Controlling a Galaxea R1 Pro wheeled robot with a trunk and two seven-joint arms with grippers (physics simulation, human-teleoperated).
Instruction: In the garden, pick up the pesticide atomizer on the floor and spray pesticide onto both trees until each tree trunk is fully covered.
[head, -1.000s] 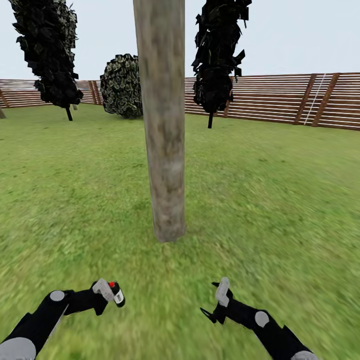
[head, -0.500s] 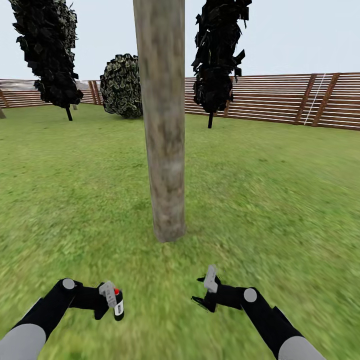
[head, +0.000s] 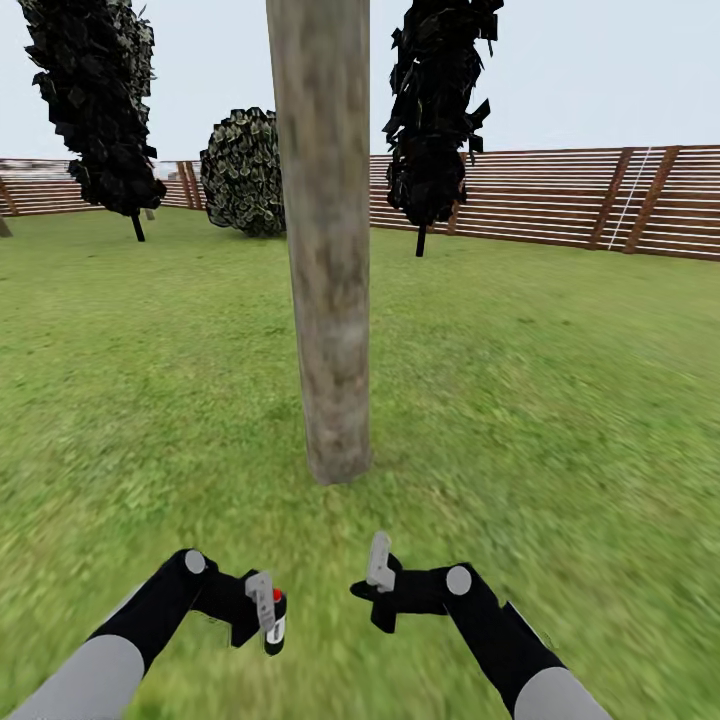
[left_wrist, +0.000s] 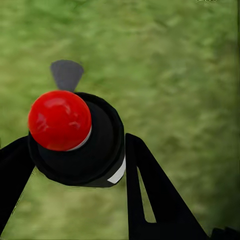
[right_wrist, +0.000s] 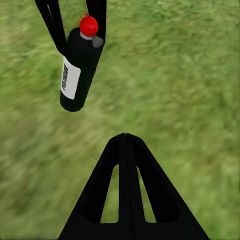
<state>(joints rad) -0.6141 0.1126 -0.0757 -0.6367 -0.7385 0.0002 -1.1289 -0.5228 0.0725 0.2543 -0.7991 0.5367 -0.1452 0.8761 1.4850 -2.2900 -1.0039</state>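
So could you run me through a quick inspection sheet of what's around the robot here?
Surface: green lawn, blurry grass.
Job's things: black atomizer with red cap, held off the ground; thick grey-tan tree trunk straight ahead.
Clutter: nothing seen.
Grippers: left gripper clamps the atomizer; right gripper has fingers pressed together, holding nothing.
Cables: nothing seen.
Surroundings: brown slat fence, dark leafy trees, round bush, pale sky.
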